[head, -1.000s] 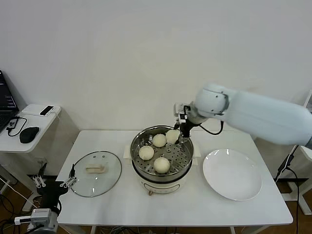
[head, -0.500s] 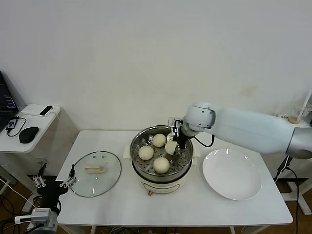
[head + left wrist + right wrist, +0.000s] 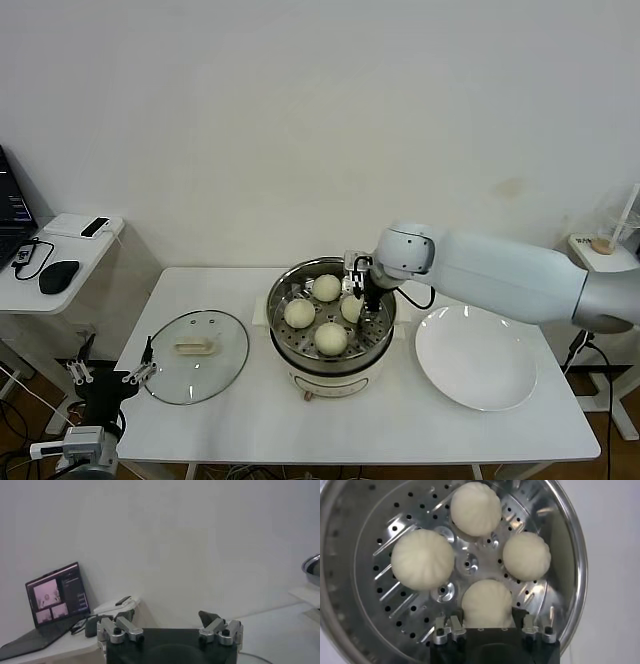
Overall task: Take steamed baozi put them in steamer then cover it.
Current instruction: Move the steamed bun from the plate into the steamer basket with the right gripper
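Surface: white table, white wall behind | round steel steamer at centre | right gripper clamped on fourth cream-white baozi inside | clear glass cover laid near left edge | left gripper parked, spread apart.

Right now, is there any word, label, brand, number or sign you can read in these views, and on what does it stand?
None can be read.
Laptop screen: windows and lines of text, too small to read.
Steamer, cover, plate: no markings show.
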Available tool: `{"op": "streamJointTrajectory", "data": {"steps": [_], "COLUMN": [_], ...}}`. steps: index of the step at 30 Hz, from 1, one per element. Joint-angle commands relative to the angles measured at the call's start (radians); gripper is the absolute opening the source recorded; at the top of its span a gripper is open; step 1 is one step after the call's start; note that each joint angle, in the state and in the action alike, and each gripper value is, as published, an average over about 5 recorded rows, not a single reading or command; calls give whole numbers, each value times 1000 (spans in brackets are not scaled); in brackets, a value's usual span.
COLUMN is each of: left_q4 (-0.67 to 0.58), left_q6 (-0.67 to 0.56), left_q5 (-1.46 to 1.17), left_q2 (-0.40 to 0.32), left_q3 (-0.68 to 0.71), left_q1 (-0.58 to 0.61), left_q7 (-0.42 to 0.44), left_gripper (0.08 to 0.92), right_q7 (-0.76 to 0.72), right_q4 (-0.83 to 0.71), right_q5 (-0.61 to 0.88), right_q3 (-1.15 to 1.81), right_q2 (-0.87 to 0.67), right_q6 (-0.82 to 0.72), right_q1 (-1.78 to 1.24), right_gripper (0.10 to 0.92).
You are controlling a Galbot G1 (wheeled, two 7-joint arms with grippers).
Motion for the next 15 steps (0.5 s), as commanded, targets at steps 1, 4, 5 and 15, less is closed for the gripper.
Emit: {"op": "streamJointTrajectory", "data": {"steps": [1,4,5,15], "left_q4": [-2,-2,-2,6], "left_q6": [0,0,0,1], "left_q5": [1,1,1,1], "left_q2": [-1,0,0,-1], "left_q3": [1,1,1,7], "left_q1": [0,1,1,-6], "left_q7": [0,0,0,1], "left_gripper": [823,823,823,823], "right_q7": [-2,-11,-14,-60], "right_q4": [-1,8,11,107], "right_q5": [-14,-16,-18,10], "right_q3": [10,15,16,72], "right_q2": [1,-6,-8,-98], "right_q6": [-5,-5,-5,-5], "right_q1": [-16,-14,-12,60], "right_gripper": [619,644,664,821]}}
